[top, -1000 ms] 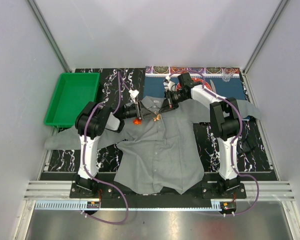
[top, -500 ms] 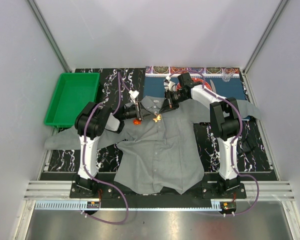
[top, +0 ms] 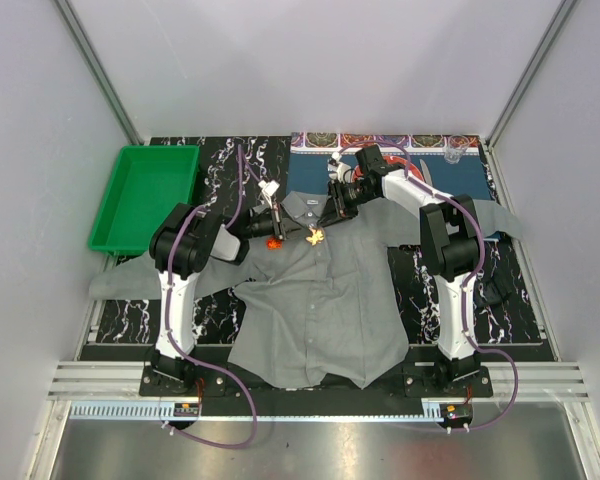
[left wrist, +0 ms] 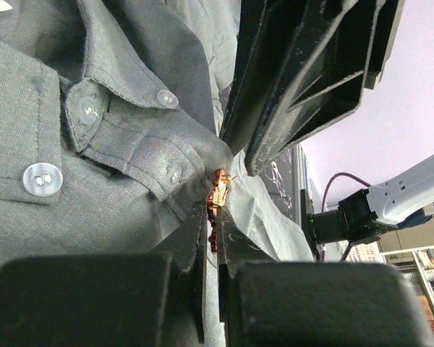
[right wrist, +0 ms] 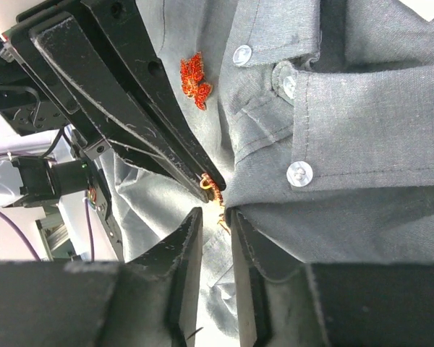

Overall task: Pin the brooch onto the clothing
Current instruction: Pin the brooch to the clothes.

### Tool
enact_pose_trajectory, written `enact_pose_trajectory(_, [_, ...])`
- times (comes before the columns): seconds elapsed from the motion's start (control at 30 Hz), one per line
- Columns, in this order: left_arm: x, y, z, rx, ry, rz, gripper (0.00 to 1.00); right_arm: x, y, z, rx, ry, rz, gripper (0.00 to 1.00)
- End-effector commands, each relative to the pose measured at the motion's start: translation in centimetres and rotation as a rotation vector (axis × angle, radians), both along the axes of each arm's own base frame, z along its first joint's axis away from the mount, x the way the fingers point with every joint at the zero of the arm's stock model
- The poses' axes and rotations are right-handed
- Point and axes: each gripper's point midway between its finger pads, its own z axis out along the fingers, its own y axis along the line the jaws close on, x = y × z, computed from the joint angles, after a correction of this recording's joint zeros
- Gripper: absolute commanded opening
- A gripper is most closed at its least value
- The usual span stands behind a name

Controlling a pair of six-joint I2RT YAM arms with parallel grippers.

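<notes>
Grey shirt [top: 320, 300] placket is beside your slightly open right end effector [right wrist: 215, 214]; your left end effector [left wrist: 213, 231] clamps the brooch [left wrist: 215, 199], long axis along its fingers, touching that placket.

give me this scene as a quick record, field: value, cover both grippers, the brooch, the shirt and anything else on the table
shirt: grey, spread front up, collar at the far side
brooch: gold, at the button placket just below the collar
left gripper: shut on the brooch
right gripper: tips close to the left's at the brooch, narrow gap, grip unclear
second ornament: red-orange, on the shirt left of the brooch
green tray: far left
placemat: blue patterned, far right
</notes>
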Motion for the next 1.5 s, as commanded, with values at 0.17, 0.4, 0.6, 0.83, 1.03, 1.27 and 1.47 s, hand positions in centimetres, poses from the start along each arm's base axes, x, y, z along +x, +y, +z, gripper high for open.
enact_pose_trajectory(0.17, [2.3, -0.4, 1.5, 0.049, -0.102, 0.002, 0.0, 1.1, -0.6, 2.4, 0.054, -0.002, -0.013, 0.47])
enact_pose_trajectory(0.4, [2.9, -0.7, 0.9, 0.08, -0.102, -0.017, 0.0, 1.9, -2.9, 3.0, 0.062, 0.022, -0.07, 0.45])
enact_pose_trajectory(0.6, [3.2, -1.0, 0.7, 0.091, -0.1, -0.024, 0.0, 1.9, -4.3, 0.7, -0.023, 0.044, -0.12, 0.45])
enact_pose_trajectory(0.83, [3.2, -1.0, 0.6, 0.093, -0.103, -0.028, 0.0, 3.0, -3.7, -0.2, 0.0, 0.084, -0.139, 0.48])
enact_pose_trajectory(1.03, [3.2, -1.1, 0.5, 0.095, -0.101, -0.031, 0.0, 3.2, -3.2, -1.4, 0.009, 0.113, -0.143, 0.46])
enact_pose_trajectory(1.27, [3.2, -1.1, 0.4, 0.099, -0.104, -0.033, 0.0, 3.7, -2.4, -1.4, 0.042, 0.117, -0.139, 0.44])
enact_pose_trajectory(1.47, [3.1, -1.2, 0.3, 0.104, -0.1, -0.037, 0.0, 3.3, -1.8, -0.3, 0.094, 0.119, -0.11, 0.42])
